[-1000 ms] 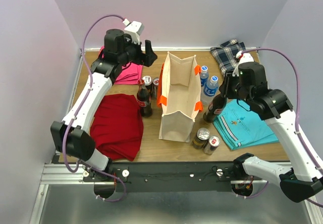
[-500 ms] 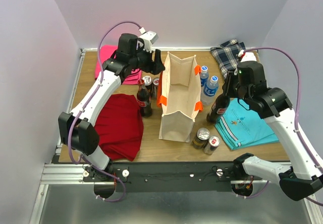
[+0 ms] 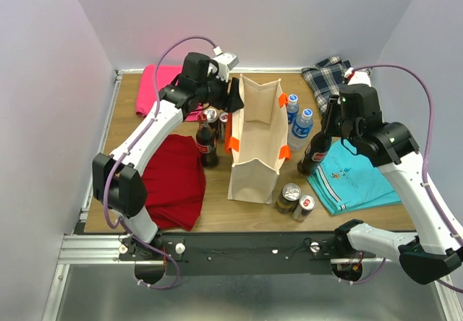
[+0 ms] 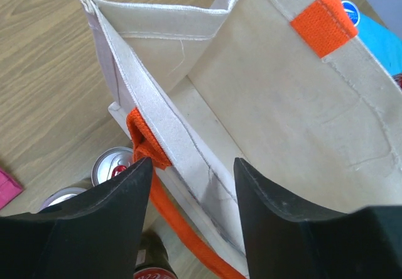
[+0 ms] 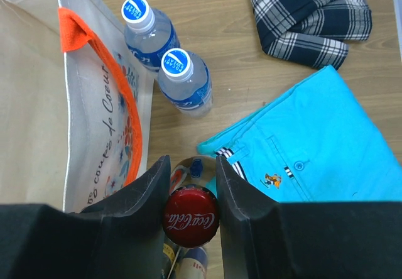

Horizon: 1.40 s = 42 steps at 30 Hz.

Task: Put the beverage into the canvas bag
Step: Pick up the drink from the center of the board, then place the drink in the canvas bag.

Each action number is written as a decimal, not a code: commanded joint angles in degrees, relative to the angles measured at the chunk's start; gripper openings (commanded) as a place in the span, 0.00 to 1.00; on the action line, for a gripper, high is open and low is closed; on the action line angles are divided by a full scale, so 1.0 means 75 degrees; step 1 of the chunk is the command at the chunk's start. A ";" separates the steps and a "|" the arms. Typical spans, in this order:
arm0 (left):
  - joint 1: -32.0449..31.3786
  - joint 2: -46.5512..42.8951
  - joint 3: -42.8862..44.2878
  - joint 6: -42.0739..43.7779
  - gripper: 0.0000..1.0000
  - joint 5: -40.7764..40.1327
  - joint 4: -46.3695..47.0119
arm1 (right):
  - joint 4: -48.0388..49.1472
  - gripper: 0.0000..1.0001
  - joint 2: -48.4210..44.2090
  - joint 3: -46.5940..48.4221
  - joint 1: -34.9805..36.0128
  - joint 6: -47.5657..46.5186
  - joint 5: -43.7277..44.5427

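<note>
While clamping upright bottle [image 5: 191,219] neck with right hand [image 5: 192,166], stands just right of bag [image 3: 253,155]; left hand [image 4: 191,166] wide astride its top edge

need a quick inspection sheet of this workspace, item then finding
surface: wooden table, mostly covered
job's things: tall cream canvas bag with orange straps upright, open, nothing seen inside; dark cola bottle with red cap beside it
clutter: second cola bottle, two water bottles, drink cans, red cloth, pink cloth, plaid cloth, turquoise cloth
grippers: left hand open astride bag's left wall; right hand shut on the job's bottle
cables: purple cables arch above arms
surroundings: plain walls; nothing else seen
</note>
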 commanded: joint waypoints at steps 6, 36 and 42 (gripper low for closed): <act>-0.0321 0.0303 0.0060 0.0210 0.46 -0.0847 -0.0606 | 0.0912 0.01 -0.0080 0.0903 0.0046 0.0106 0.0688; -0.0673 0.0104 0.0213 -0.0387 0.00 -0.2335 -0.0513 | 0.1908 0.01 0.0822 0.2906 0.0046 -0.0702 0.2340; -0.0673 -0.0084 -0.0010 -0.0470 0.00 -0.2371 -0.0360 | 0.2377 0.01 0.1162 0.3444 0.0046 -0.1065 0.2446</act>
